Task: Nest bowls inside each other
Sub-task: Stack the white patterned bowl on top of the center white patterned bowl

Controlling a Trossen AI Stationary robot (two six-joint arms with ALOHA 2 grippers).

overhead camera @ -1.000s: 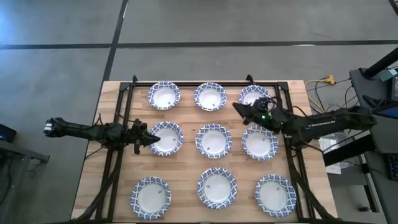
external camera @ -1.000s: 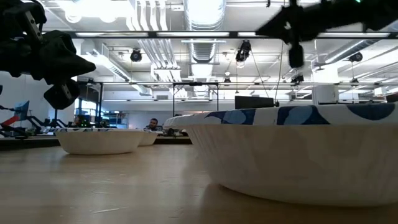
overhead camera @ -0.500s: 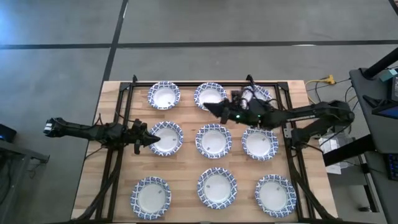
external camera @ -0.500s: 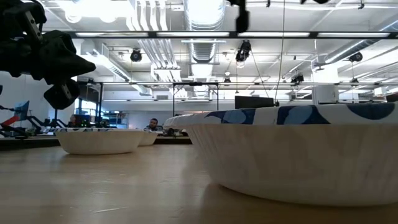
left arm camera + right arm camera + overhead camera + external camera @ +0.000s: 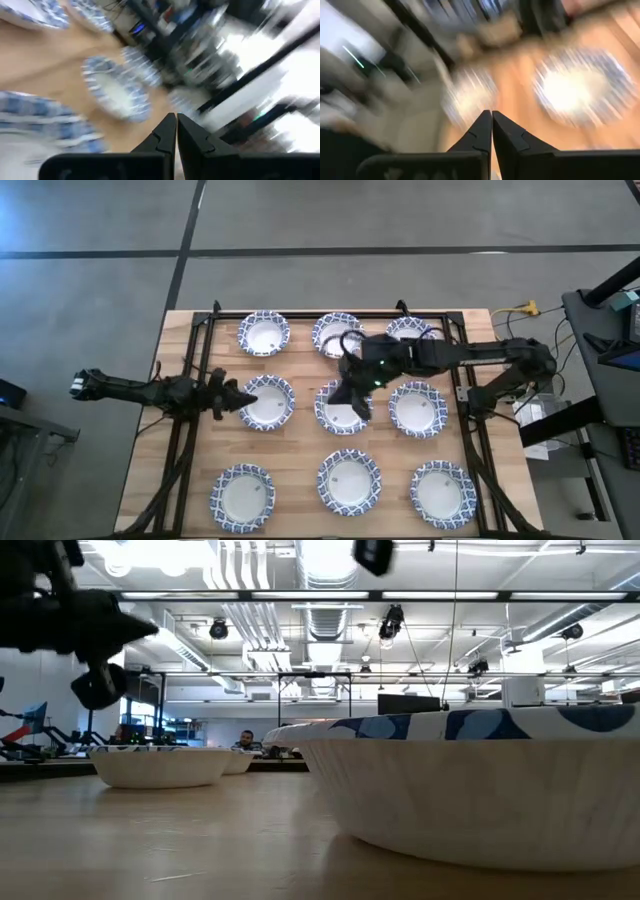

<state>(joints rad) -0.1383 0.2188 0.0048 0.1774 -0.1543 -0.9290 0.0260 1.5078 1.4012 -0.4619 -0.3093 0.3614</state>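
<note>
Nine blue-rimmed white bowls sit singly on the table in three rows of three. The middle row holds the left bowl (image 5: 270, 403), the centre bowl (image 5: 340, 412) and the right bowl (image 5: 418, 409). My left gripper (image 5: 238, 395) is shut and hovers over the left bowl's left rim, raised off the table (image 5: 95, 630). In its blurred wrist view the fingers (image 5: 176, 127) point past a bowl (image 5: 116, 95). My right gripper (image 5: 357, 402) is shut (image 5: 491, 125) and hangs high over the centre bowl. Its arm crosses the far middle bowl (image 5: 332, 332).
A dark metal frame (image 5: 196, 350) runs along the table's left, far and right sides. Bare wood shows between the bowls. In the low view the nearest bowl (image 5: 480, 790) fills the right foreground, with another bowl (image 5: 160, 765) farther back. Equipment stands off the table's right edge (image 5: 600, 330).
My right gripper has swung from the far right bowl toward the table's left, then turned toward the near edge, ending over the centre bowl. It has also risen out of the low view's top. My left gripper has lifted slightly over the left bowl's left rim. No bowl has moved.
</note>
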